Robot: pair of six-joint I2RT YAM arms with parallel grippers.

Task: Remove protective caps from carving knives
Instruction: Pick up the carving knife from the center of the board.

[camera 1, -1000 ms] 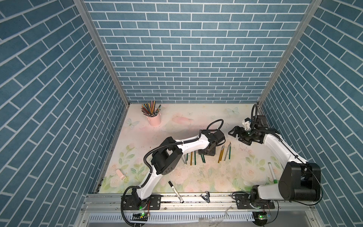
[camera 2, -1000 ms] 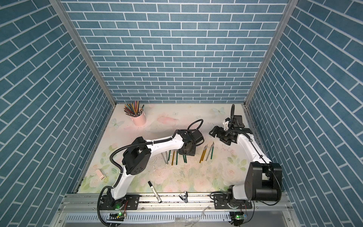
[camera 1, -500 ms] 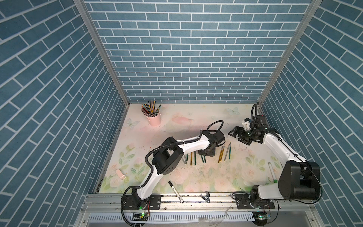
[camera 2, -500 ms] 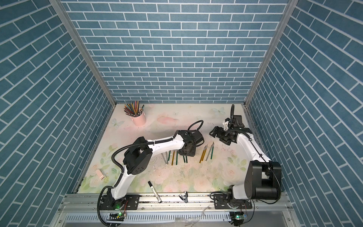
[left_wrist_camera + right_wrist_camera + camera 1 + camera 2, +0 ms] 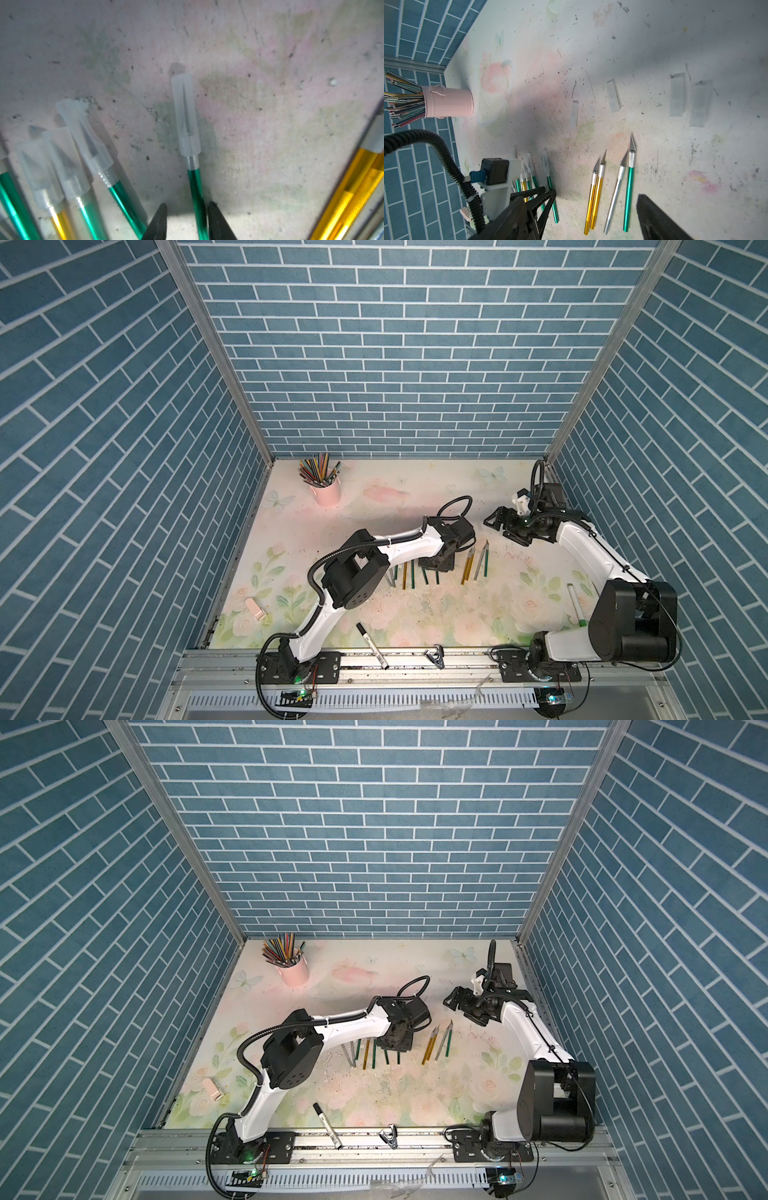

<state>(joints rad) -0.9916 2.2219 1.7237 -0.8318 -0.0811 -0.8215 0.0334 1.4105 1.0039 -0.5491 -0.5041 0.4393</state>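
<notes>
Blue brick-patterned walls (image 5: 395, 344) close in 3 sides of a pale, floral-printed desk (image 5: 374, 497) that is scuffed and speckled with dark marks. The left arm (image 5: 407, 545) stretches over the middle of the desk, and the right arm (image 5: 590, 547) bends in from the right side.

The left end effector (image 5: 188, 206) is down at a row of knives. In the left wrist view its 2 black fingers (image 5: 160, 222) straddle the handle of a green knife (image 5: 195, 187). 1 finger is just beside the handle and the other stands apart from it by a visible gap, so the jaws are not yet clenched. The right end effector (image 5: 498, 524) hangs above the desk further back, released, jaws spread wide with nothing between them.

A pink cup (image 5: 327, 495) full of coloured pencils stands near the back left corner. A black-capped marker (image 5: 372, 645) lies at the front edge, partly over the metal rail (image 5: 415, 672).

The green knife lies flat on the desk, and its translucent cap (image 5: 186, 114) sits over the blade, which shows through it. At least 4 more capped knives (image 5: 89, 141) crowd beside it. To the right of the left end effector lie 4 bare knives (image 5: 628, 197), 2 gold, 1 silver and 1 green, side by side with blades toward the back wall. Behind them 4 loose caps (image 5: 613, 97) lie flat on the desk, 2 of them just beside each other.
</notes>
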